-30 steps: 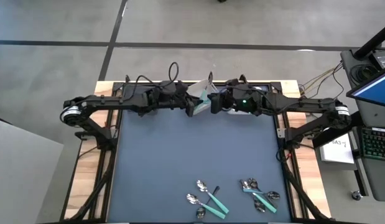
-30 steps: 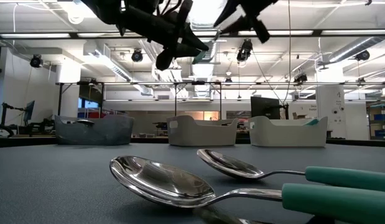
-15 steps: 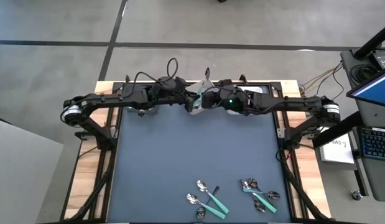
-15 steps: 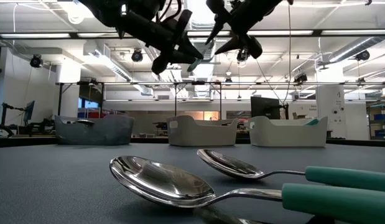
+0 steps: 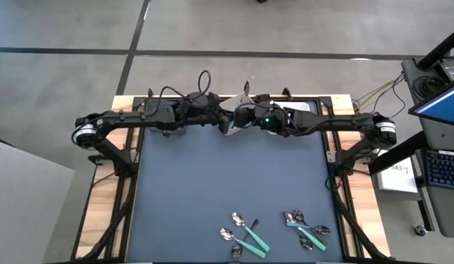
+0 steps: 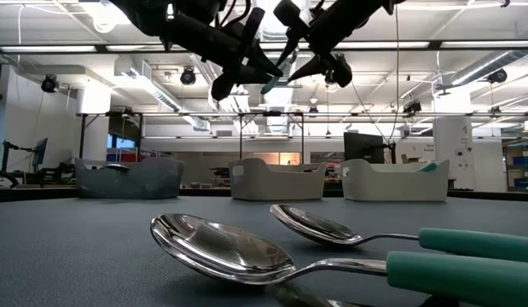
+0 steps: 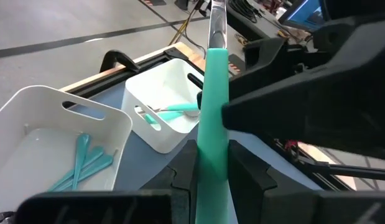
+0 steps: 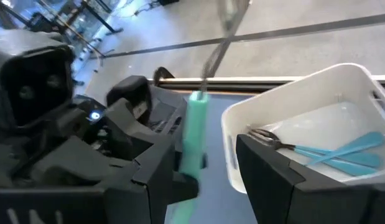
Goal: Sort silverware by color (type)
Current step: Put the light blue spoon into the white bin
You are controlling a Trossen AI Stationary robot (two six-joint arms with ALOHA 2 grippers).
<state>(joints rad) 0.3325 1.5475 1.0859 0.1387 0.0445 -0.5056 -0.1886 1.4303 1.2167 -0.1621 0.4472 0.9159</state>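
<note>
Right gripper (image 5: 241,117) closed in on left gripper (image 5: 225,122), which clamps teal utensil (image 7: 212,137); right fingers apart; I align before handover

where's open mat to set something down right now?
The dark mat is bare across its middle and left, between the bins at the far edge and the spoon clusters at the near right. It is crowded at the far centre: left gripper holds a teal-handled utensil above the white bins, with right gripper beside it.
</note>
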